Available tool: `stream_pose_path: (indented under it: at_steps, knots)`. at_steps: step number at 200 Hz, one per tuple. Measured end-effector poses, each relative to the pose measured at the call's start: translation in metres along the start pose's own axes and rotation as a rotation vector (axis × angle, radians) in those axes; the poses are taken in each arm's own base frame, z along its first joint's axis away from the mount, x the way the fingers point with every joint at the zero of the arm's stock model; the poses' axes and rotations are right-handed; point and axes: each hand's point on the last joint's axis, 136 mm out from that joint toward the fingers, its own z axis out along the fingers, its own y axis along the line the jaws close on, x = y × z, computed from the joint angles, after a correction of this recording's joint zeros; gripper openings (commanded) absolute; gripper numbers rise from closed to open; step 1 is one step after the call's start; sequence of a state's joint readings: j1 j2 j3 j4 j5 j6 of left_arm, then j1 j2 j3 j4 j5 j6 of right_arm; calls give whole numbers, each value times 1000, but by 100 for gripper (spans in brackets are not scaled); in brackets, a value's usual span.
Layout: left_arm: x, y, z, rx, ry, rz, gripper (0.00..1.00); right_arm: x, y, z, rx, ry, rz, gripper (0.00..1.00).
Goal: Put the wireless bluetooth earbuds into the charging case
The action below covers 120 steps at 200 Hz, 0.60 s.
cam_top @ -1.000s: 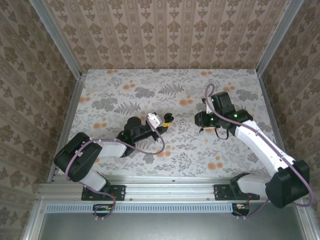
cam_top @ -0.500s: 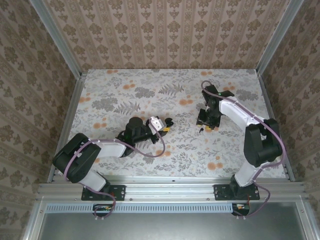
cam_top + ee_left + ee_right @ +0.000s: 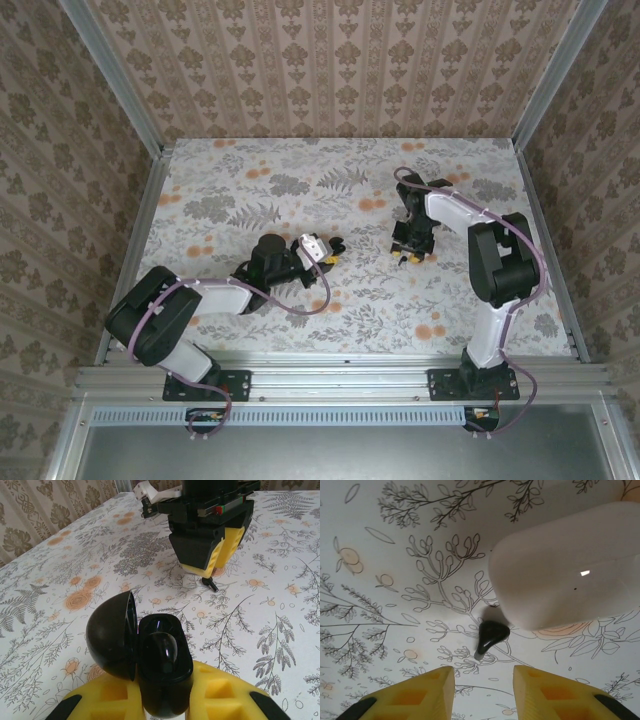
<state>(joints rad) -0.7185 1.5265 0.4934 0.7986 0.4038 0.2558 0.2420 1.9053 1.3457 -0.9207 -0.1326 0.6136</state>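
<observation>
My left gripper (image 3: 165,702) is shut on a black charging case (image 3: 164,672), whose round lid (image 3: 111,636) stands hinged open to the left. A glossy black earbud-shaped piece sits in its cavity. In the top view this case (image 3: 337,243) is at mid-table. One black earbud (image 3: 491,634) lies on the floral table, touching the edge of a shut white glossy case (image 3: 570,570). My right gripper (image 3: 483,680) hovers low just short of this earbud, fingers open and nothing between them. From the left wrist, the right gripper (image 3: 205,570) points down over the earbud (image 3: 212,584).
The floral tabletop (image 3: 250,190) is bounded by patterned walls with metal posts at the left and right edges. The two grippers are about a hand's width apart at mid-table. The right arm (image 3: 495,255) folds high over the right side.
The right arm has folded upright and turned its gripper down close over the earbud, jaws a little wider. The left gripper has kept its grip and barely shifted.
</observation>
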Motion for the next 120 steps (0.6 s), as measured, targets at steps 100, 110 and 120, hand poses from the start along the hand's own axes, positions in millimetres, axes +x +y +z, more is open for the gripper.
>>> stream_pose_path:
  at_steps: [100,110,120]
  knots:
    - [1,5,-1,-13,0,-8,2,-8,-2,18,10,10,27,32]
    - [1,7,-2,-17,-1,-12,2,-8,-2,20,11,12,28,31]
    - [0,8,-2,-21,-5,-14,1,-8,-3,21,14,15,30,30]
